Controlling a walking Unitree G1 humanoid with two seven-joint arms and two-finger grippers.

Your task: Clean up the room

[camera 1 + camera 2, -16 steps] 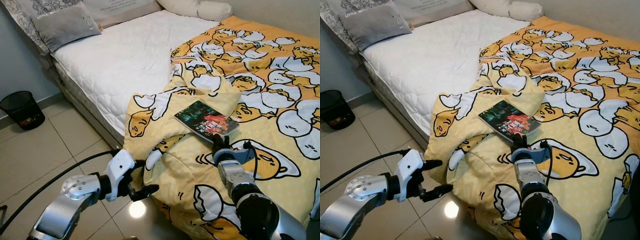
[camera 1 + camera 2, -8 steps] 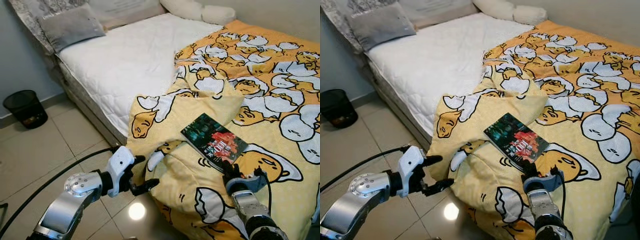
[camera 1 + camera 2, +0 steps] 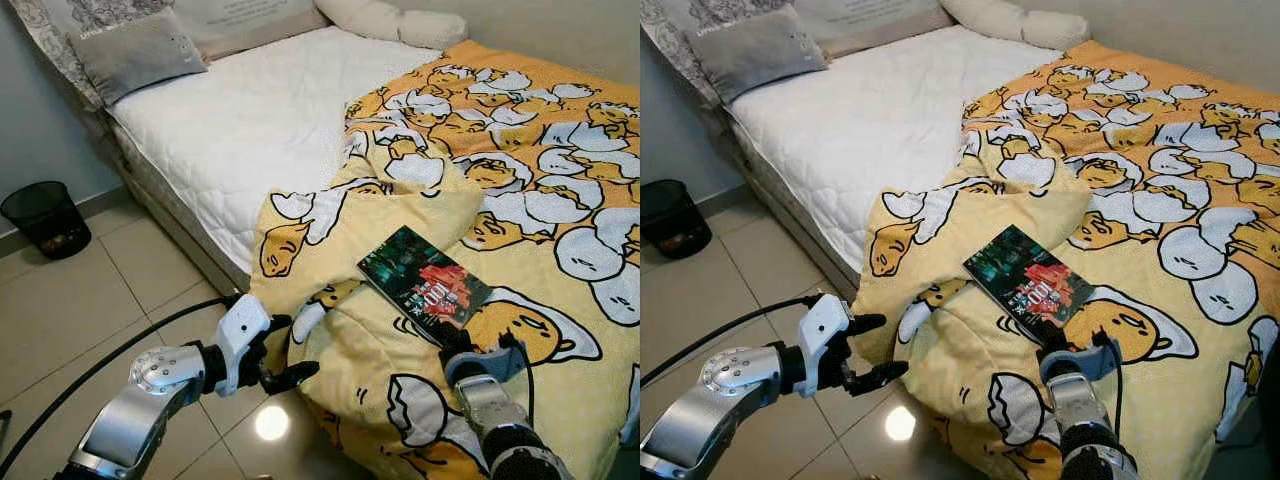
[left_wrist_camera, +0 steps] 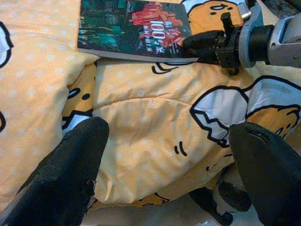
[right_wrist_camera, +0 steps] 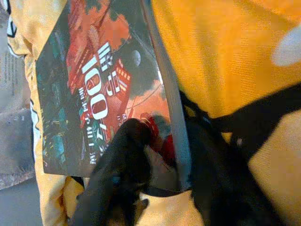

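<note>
Although the right tool (image 4: pixel 207 44) is now pinching the near corner of the dark paperback book with red and teal cover art (image 3: pixel 424 283), the book rests flat on the yellow duvet printed with white-and-yellow egg characters (image 3: pixel 520 180). One black finger lies on the cover and the other goes under the edge, as the right wrist view shows.

Change noted: a second ago the right arm was higher in the head views and its tool already had hold of the book's near edge. Half a second ago the arm had dropped lower and the tool still held the corner. Now the grip appears seated. Some of the apparent shift in the scene is camera movement, since the bed (image 3: pixel 240 120) and the black mesh wastebasket (image 3: pixel 45 218) on the tiled floor (image 3: pixel 70 310) shifted together.

The left tool (image 3: pixel 282 352) hangs spread, holding nothing, beside the duvet fold that droops off the bed toward the floor; its position has hardly altered. A grey pillow (image 3: pixel 135 52) lies at the head of the bare white mattress.

Assessment: the book is secured but now lowered onto the duvet. The grip is on one corner only, so the book may sag or pivot if raised again. The hanging duvet remains to be straightened.
</note>
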